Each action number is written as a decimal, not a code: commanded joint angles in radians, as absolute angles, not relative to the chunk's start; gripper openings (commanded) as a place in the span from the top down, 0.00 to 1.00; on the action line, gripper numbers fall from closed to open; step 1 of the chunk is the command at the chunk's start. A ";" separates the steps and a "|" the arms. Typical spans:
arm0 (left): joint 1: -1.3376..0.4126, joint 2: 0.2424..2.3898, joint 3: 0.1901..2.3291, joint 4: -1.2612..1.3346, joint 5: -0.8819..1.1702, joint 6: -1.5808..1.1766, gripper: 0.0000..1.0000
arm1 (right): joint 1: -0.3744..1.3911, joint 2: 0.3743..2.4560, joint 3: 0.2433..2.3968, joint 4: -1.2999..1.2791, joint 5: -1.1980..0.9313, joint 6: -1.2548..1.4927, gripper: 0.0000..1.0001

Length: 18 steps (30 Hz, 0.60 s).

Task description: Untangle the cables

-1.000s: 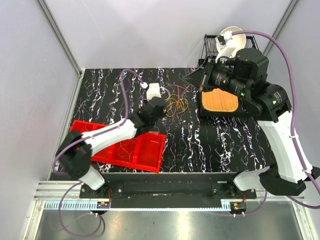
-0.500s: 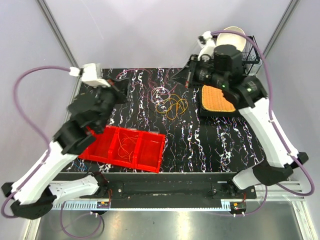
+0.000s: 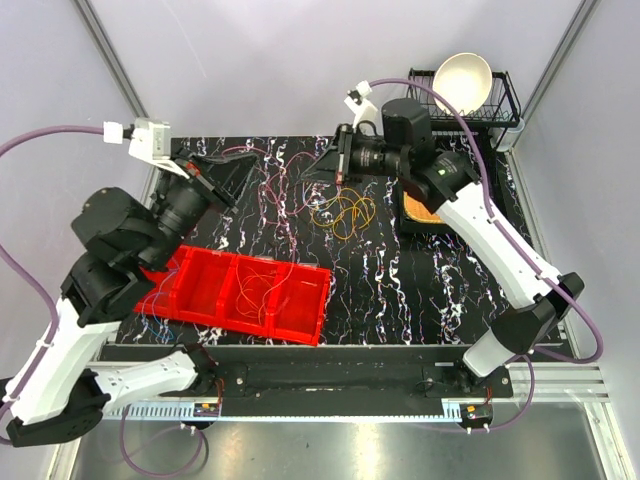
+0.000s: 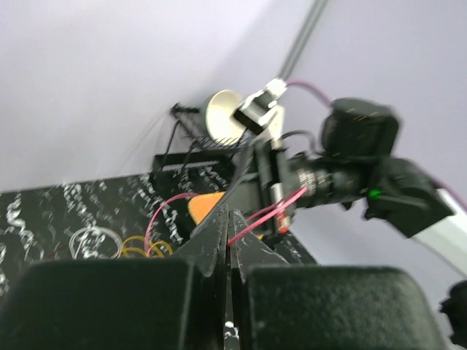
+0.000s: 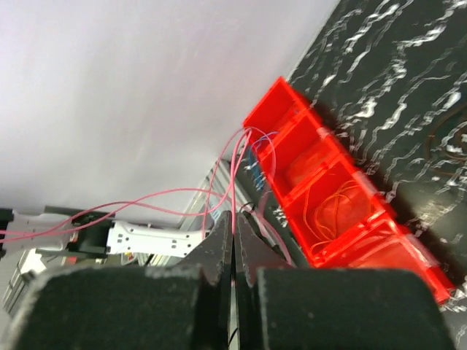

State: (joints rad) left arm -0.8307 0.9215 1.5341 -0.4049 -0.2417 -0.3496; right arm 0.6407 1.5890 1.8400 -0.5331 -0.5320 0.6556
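The left gripper (image 4: 230, 219) and the right gripper (image 5: 232, 217) are each clamped tight on one pink cable (image 4: 266, 214) that spans the gap between them, likely to draw it clear of the tangle. The remaining cables (image 3: 345, 212) lie heaped on the table (image 3: 450, 290) just below the right gripper. The red tray (image 3: 300, 312) sits nearward of the left gripper.

Table (image 3: 430, 290) is topped in black with white marble veining. It is enclosed at the back and both sides by plain pale lilac walls (image 3: 300, 60) (matte, evenly lit). Aluminium posts (image 3: 120, 75) are fitted at the back corners. A slotted metal rail (image 3: 330, 411) is mounted along the near edge, with brushed steel sheet (image 3: 350, 452) below.
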 commanded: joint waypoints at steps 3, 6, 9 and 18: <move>-0.834 0.914 1.606 -0.380 -0.150 -0.327 1.00 | 0.715 1.589 1.807 -0.428 -0.584 0.686 1.00; -0.834 0.904 1.595 -0.382 -0.149 -0.325 1.00 | 0.727 1.585 1.795 -0.428 -0.581 0.686 1.00; -0.834 0.896 1.585 -0.387 -0.149 -0.328 1.00 | 0.735 1.574 1.778 -0.423 -0.581 0.687 1.00; -0.847 0.936 1.537 -0.384 -0.087 -0.377 1.00 | 0.733 1.546 1.733 -0.423 -0.571 0.683 1.00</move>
